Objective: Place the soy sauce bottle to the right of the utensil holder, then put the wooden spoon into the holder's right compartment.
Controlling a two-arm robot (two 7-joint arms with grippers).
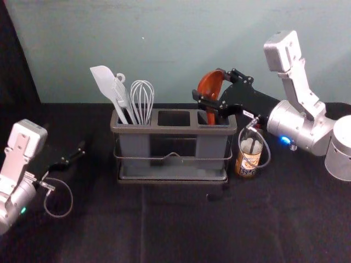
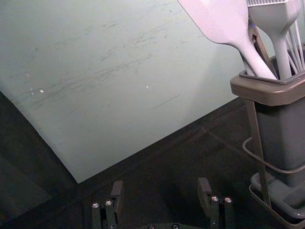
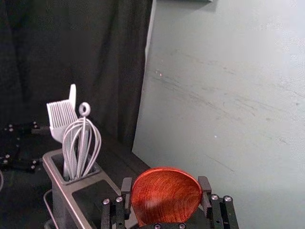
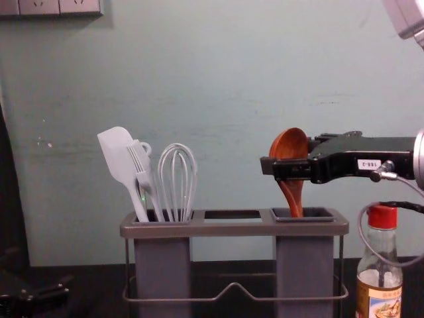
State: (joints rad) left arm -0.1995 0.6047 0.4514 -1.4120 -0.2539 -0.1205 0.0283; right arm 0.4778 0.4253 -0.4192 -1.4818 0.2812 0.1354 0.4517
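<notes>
In head view, one wooden spoon (image 1: 211, 84) has its bowl up and handle down in right compartment of the utensil holder (image 1: 173, 130). The right gripper (image 1: 208, 85) grips its bowl. One soy sauce bottle (image 1: 247, 166) is just right of the holder. The left gripper (image 1: 74, 154) is at the left side.

In left wrist view, its fingers are wide apart, well away from one spatula (image 2: 221, 19).

Right wrist view: one brush (image 3: 61, 114), one whisk (image 3: 81, 148).

Chest view: the spoon is nearly upright; the bottle's label is unreadable.
</notes>
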